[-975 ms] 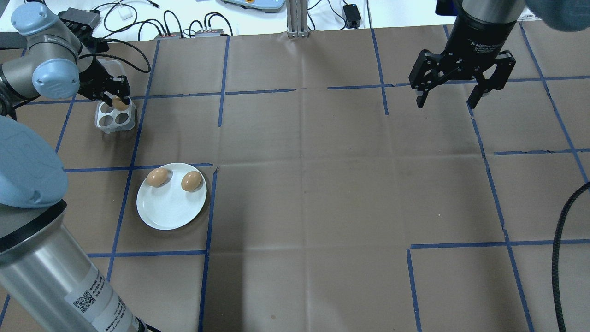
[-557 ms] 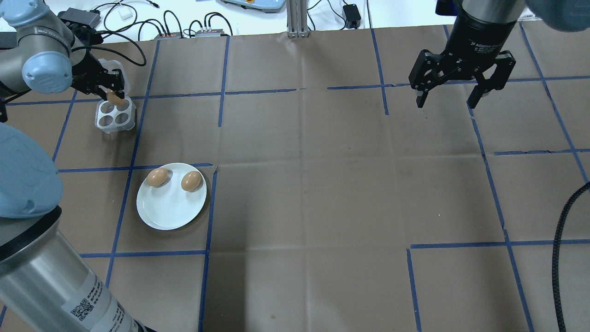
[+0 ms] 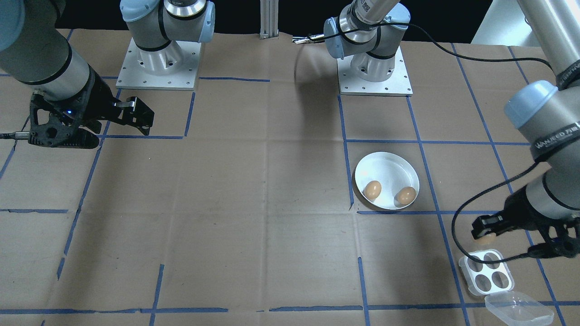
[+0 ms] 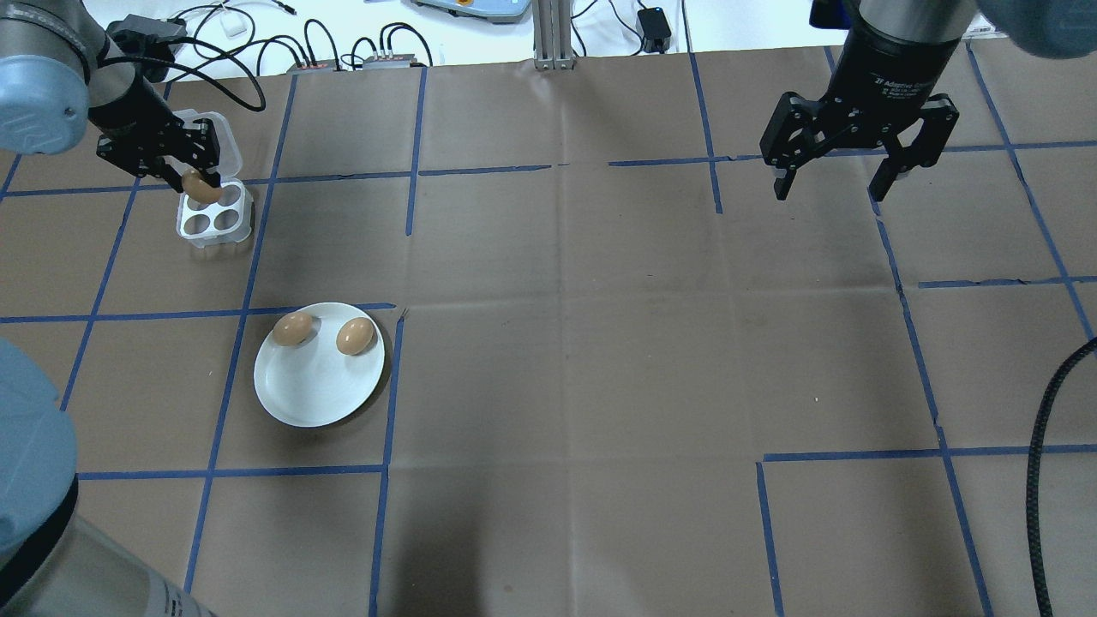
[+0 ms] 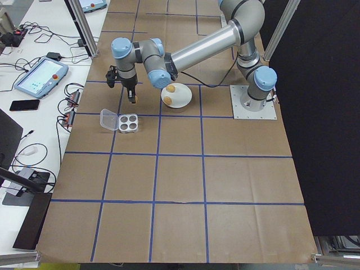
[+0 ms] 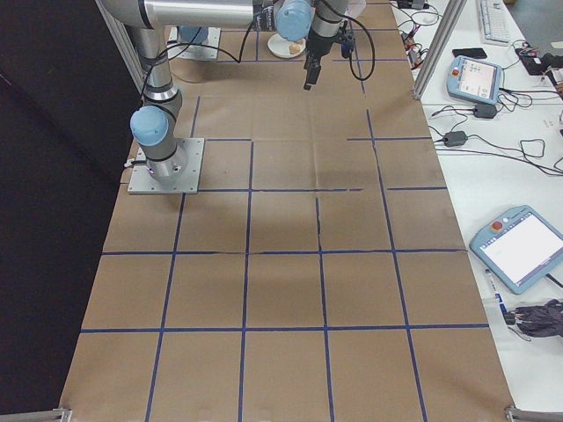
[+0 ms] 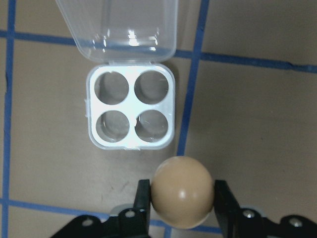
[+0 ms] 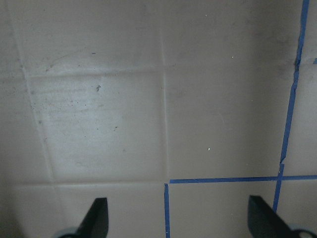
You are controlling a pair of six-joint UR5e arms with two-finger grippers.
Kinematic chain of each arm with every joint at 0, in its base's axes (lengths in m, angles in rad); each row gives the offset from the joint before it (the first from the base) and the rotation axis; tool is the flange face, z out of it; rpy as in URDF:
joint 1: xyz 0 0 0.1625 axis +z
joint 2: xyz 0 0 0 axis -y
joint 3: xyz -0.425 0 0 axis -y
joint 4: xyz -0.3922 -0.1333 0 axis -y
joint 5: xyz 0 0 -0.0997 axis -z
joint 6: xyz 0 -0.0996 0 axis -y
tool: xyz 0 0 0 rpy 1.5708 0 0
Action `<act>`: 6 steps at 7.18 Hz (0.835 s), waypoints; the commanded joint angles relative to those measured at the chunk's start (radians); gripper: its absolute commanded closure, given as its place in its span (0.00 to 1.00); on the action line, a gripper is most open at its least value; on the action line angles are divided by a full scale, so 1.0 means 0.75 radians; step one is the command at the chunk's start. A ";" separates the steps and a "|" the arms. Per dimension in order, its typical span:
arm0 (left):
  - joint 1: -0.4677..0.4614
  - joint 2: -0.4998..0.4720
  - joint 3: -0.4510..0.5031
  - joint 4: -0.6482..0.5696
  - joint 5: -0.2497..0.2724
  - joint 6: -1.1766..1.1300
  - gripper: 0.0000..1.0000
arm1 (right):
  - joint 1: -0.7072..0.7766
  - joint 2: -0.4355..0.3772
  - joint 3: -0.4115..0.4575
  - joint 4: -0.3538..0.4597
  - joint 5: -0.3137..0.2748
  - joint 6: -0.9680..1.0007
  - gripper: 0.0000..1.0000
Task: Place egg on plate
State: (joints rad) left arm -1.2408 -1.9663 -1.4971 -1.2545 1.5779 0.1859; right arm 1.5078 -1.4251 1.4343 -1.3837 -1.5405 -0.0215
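- The egg (image 7: 182, 191) hangs in the air just above the clear egg tray (image 7: 131, 108), all four of whose cups are empty.
- The left gripper (image 7: 181, 198) is clamped on it, one finger on each side.
- The step looks like the carry: the plate (image 4: 313, 396), well apart from the tray, already holds two eggs, so the next move calls for a gentle set-down on bare white.
- The right gripper (image 4: 838, 182), far across from the tray, hangs spread wide and empty.

A large table (image 4: 600, 343) covered in brown cardboard, marked into squares by blue tape lines (image 4: 411, 137). Beside it, a white bench (image 6: 519, 132) holds tangled black cables (image 4: 257, 34) and tablet-like control screens (image 6: 523, 246).
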 commanded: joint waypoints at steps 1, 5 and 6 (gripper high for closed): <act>-0.080 0.260 -0.403 0.026 -0.005 -0.106 1.00 | 0.000 0.000 0.000 0.000 0.000 0.000 0.00; -0.088 0.335 -0.804 0.333 -0.024 -0.121 1.00 | 0.000 0.002 0.000 0.000 -0.002 0.000 0.00; -0.088 0.317 -0.806 0.335 -0.024 -0.109 0.99 | 0.000 0.000 0.000 0.000 0.000 0.000 0.00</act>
State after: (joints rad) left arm -1.3064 -1.7179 -2.0805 -1.0231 1.5610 0.0970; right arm 1.5079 -1.4245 1.4343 -1.3837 -1.5409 -0.0215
